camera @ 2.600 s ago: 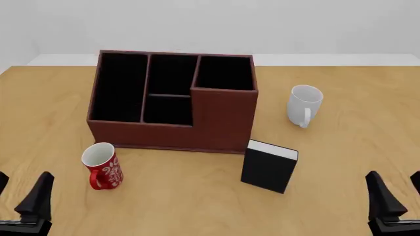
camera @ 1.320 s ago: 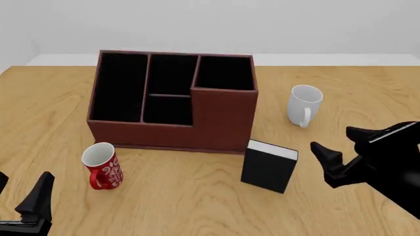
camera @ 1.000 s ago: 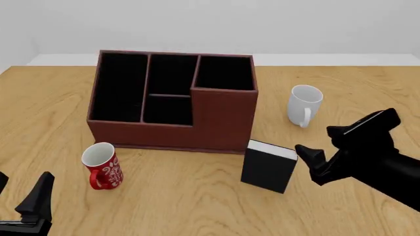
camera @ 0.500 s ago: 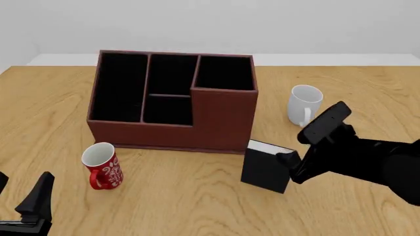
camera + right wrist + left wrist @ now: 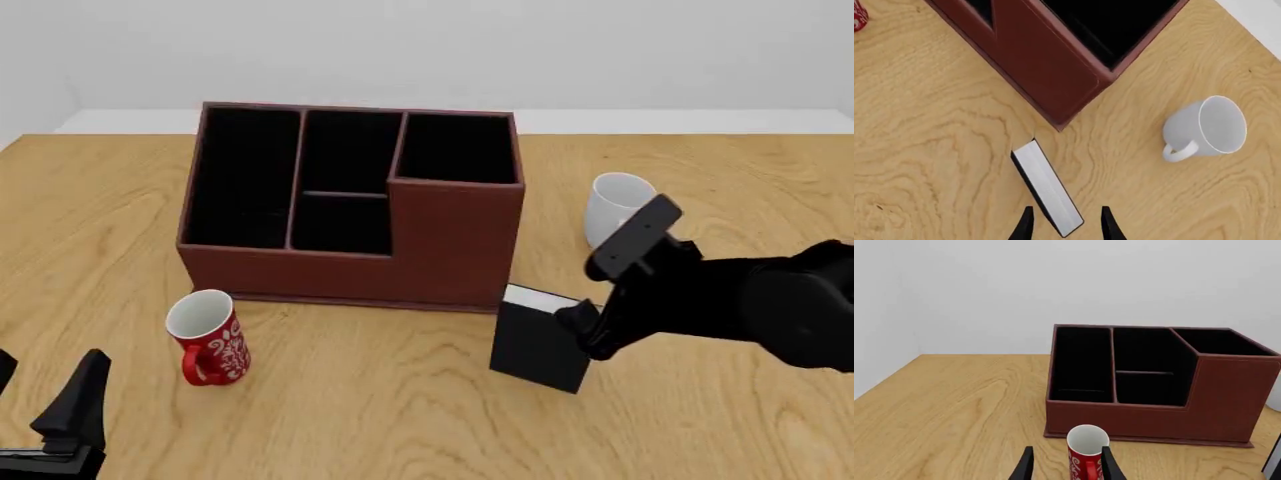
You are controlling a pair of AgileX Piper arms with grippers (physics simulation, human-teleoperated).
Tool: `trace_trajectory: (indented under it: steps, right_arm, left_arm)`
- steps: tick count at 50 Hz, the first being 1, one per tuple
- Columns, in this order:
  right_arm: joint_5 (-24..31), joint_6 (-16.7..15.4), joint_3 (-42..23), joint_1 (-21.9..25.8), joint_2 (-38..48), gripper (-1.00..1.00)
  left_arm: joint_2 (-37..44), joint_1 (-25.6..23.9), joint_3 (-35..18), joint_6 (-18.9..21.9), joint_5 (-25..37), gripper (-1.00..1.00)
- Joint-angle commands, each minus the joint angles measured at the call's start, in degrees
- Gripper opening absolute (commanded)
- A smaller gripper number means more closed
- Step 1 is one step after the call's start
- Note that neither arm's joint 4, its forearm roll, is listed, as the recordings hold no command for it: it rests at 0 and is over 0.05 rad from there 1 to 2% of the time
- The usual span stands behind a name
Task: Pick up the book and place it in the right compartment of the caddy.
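The right claw (image 5: 1062,225) hangs above the book (image 5: 541,340), jaws apart and gripping nothing, one finger on each side of the near end of the white page edge in the wrist view. The book (image 5: 1046,186) stands upright on the counter (image 5: 400,400), directly below the claw and just in front of the caddy (image 5: 350,205), close to its taller corner but apart from it. The right compartment (image 5: 458,148) lies beyond the claw and higher than the book's top. A white mug (image 5: 611,205) sits on the counter on the claw's far side, partly hidden behind the arm in the front view; a red mug (image 5: 207,337) stands well off toward the other arm. The left claw (image 5: 1065,466) rests low at the counter's near edge, jaws parted and empty, the red mug (image 5: 1086,452) showing between its fingers. The hardcover looks stiff, fairly heavy and smooth-sided, so it should not bend in a pinch but might slip or swing. The likely best hold is across its thickness, pads on the two flat covers near the middle of the top, so it hangs straight for lowering in.
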Motion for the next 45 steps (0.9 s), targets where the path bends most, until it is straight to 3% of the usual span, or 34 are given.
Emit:
trace_trajectory:
  steps: [1,44,45]
  right_arm:
    - [-0.1,0.5,-0.8,0.6,2.8,1.00]
    - [-3.7,3.4,0.4,3.1,12.7,1.00]
    - [-3.9,3.5,0.8,3.3,12.7,-1.00]
  left_arm:
    - [0.0,0.0,0.0,0.0,0.0,1.00]
    - [0.0,0.0,0.0,0.0,0.0,1.00]
    - [0.0,0.0,0.0,0.0,0.0,1.00]
